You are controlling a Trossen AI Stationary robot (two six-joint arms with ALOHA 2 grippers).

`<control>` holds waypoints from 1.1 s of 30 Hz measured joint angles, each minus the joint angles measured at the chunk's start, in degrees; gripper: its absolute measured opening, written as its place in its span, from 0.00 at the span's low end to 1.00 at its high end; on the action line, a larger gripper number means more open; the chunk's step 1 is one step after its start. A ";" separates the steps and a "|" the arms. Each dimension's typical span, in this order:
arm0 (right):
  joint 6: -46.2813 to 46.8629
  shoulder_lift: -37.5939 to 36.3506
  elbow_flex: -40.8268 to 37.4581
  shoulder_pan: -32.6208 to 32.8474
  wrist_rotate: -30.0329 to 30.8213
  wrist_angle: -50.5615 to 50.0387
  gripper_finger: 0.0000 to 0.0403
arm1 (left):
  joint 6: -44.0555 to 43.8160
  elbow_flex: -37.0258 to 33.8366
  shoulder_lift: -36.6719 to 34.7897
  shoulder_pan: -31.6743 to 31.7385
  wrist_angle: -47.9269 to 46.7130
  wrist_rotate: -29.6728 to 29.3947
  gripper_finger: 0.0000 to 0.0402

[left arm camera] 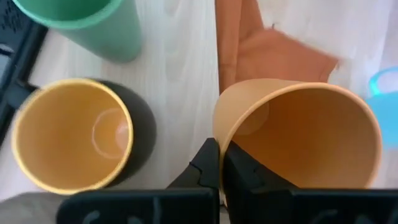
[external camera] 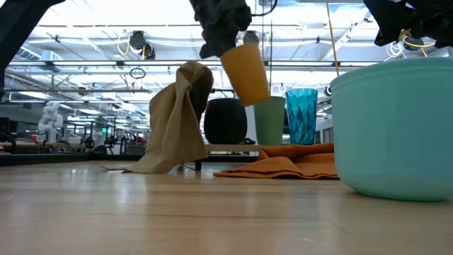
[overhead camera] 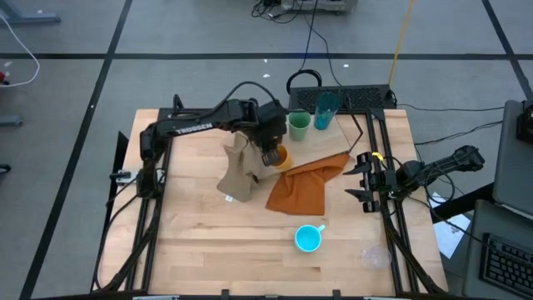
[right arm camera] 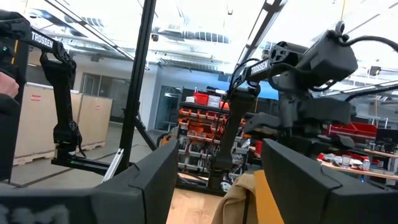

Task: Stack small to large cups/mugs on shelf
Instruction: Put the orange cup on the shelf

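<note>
Pinching the rim of the small orange cup (left arm camera: 298, 134) between the pressed-together fingers of the left gripper (left arm camera: 219, 168), holding it tilted and clear of the table, above the orange cloth (overhead camera: 304, 185). Hovering just beside the yellow mug (left arm camera: 73, 134), near the light green cup (overhead camera: 299, 125) and teal tumbler (overhead camera: 326, 111). Waiting at the table's right edge with the right gripper (overhead camera: 361, 177), fingers spread apart on nothing.

grey floor (overhead camera: 208, 33) all around the wooden table (overhead camera: 208, 233), crossed with dark tape lines (overhead camera: 100, 79) and loose cables (overhead camera: 312, 37) trailing off the far edge. looking across, it's a big open workshop, bright ceiling lights (external camera: 141, 18) and exposed ductwork. red storage racks (right arm camera: 202, 115) and big cardboard boxes (right arm camera: 37, 121) further back, plus a white humanoid figure (external camera: 49, 120) off to one side.
</note>
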 joint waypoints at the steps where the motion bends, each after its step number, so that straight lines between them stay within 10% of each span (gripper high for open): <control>1: 0.02 0.00 0.00 -0.01 0.00 0.00 0.54 | 0.22 -0.01 0.12 -0.01 -0.62 -0.03 0.00; 33: 0.00 -0.20 0.00 -0.02 -0.07 0.44 0.54 | 7.36 -0.09 3.87 1.72 -2.64 -0.96 0.00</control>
